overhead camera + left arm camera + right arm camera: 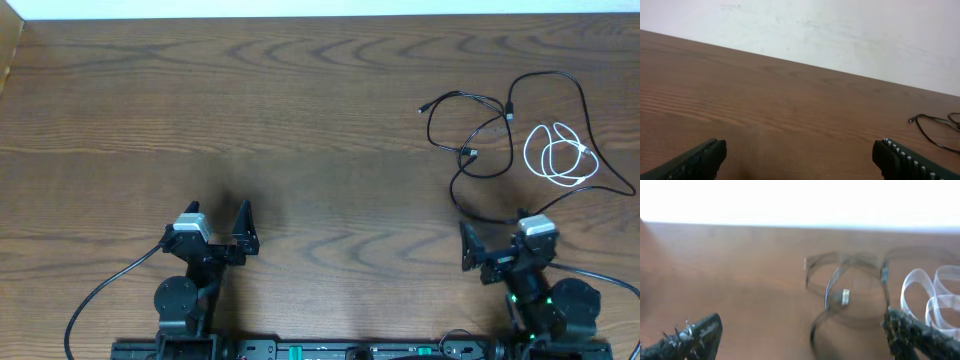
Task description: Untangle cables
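Overhead, black cable (465, 96) looped around coiled white cable (560, 152), left pincer (218, 216) wide, empty, right pincer (497, 238) wide, empty

Even, bright lighting; right wrist view blurred, its top overexposed.

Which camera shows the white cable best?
Overhead: the white cable lies whole and sharp in loose loops. The right wrist view shows it blurred and cut off; the left wrist view misses it.

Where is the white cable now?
Overhead view: the white cable lies coiled at the right, beside the black cable's loops, ahead of the right gripper.
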Controlling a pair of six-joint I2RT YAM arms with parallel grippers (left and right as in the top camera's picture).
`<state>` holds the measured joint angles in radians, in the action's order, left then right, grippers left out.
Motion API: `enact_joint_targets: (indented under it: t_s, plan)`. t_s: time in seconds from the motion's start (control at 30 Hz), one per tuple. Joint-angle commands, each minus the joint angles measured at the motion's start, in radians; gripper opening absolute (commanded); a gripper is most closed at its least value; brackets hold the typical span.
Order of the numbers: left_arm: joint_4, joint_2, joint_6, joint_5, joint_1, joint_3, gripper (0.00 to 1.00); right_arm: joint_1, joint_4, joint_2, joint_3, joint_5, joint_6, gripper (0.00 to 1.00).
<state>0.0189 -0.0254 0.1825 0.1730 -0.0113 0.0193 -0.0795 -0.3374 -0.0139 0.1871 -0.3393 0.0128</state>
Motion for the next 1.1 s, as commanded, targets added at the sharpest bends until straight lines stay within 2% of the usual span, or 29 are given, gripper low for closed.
enact_joint_targets:
  t_s: [0.0, 0.1, 0.33, 0.57, 0.8, 0.97, 1.07]
  plan:
    - [0.039, 0.0, -0.013, 0.009, -0.002, -0.015, 0.98, -0.005, 0.096, 0.009, -0.002, -0.004, -0.01, 0.99]
    - [0.039, 0.0, -0.013, 0.009, -0.002, -0.015, 0.98, -0.005, 0.171, 0.009, -0.002, -0.004, -0.01, 0.99]
    - [0.039, 0.0, -0.013, 0.009, -0.002, -0.015, 0.98, -0.005, 0.186, 0.009, -0.007, -0.004, -0.01, 0.99]
    - [0.039, 0.0, -0.013, 0.009, -0.002, -0.015, 0.98, -0.008, 0.344, 0.01, -0.13, -0.004, -0.01, 0.99]
    - [0.039, 0.0, -0.013, 0.009, -0.002, -0.015, 0.98, -0.019, 0.312, 0.01, -0.182, -0.004, -0.01, 0.99]
    - [0.039, 0.0, -0.013, 0.009, -0.002, -0.015, 0.98, -0.019, 0.422, 0.01, -0.182, -0.004, -0.01, 0.99]
    - [0.039, 0.0, -0.013, 0.009, -0.002, -0.015, 0.98, -0.019, 0.41, 0.01, -0.182, -0.004, -0.01, 0.99]
